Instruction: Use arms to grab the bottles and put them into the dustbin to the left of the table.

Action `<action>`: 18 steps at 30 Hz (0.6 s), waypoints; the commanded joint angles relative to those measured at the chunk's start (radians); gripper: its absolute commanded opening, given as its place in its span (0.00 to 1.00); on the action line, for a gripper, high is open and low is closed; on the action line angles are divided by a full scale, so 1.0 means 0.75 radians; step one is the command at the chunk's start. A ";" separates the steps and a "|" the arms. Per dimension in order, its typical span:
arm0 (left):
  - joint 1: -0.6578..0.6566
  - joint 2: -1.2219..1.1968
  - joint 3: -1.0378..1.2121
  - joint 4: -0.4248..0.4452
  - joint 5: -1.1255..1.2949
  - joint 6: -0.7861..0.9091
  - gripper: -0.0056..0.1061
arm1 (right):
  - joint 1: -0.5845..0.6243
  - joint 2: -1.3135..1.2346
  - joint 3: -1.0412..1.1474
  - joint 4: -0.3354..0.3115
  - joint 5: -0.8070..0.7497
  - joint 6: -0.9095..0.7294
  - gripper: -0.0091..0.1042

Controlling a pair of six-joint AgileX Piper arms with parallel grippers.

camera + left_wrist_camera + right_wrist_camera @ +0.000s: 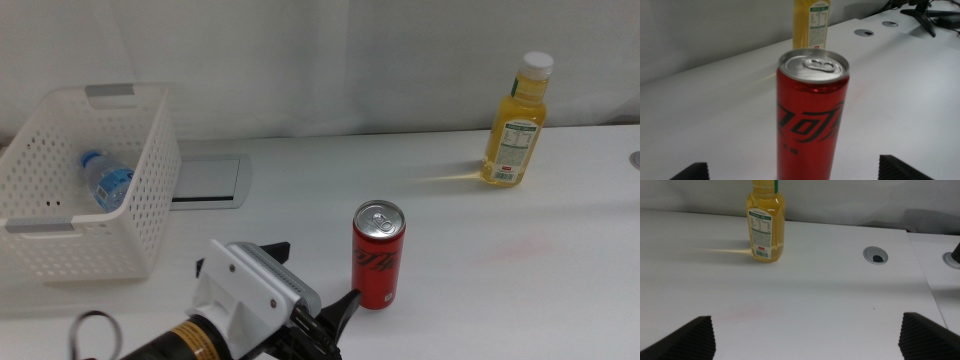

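My left gripper (790, 172), jaws apart, faces the red aluminium can (811, 117); tall yellow juice bottle (517, 122) upright beyond; right gripper (805, 340) likewise apart.

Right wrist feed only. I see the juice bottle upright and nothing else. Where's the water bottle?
Observer: The water bottle lies inside the bin at the table's left end.
Operator: Anything else on the table?
Observer: A red can stands upright near the front middle, well apart from the juice bottle.
Operator: Where's the left arm?
Observer: The left gripper is low at the front, just left of the can and pointing at it. Its fingers are open and hold nothing.
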State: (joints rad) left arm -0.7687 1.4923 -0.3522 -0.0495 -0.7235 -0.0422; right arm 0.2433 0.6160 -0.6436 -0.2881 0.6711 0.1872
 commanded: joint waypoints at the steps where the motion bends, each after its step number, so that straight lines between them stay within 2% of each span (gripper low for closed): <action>1: -0.013 0.107 0.008 0.035 -0.174 -0.056 0.83 | -0.006 -0.006 -0.007 -0.011 -0.019 -0.002 0.99; 3: -0.013 0.191 0.005 0.094 -0.297 -0.081 0.83 | -0.006 -0.006 -0.007 -0.011 -0.022 -0.002 0.99; 7: -0.013 0.346 -0.001 0.125 -0.479 -0.112 0.83 | -0.006 -0.006 -0.007 -0.011 -0.022 -0.002 0.99; 18: -0.013 0.536 -0.228 0.125 -0.487 -0.134 0.83 | -0.006 -0.006 -0.007 -0.011 -0.024 -0.002 0.99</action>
State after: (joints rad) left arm -0.7687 1.8847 -0.5021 0.0428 -1.0845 -0.1307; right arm 0.2433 0.6160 -0.6436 -0.2881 0.6657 0.1872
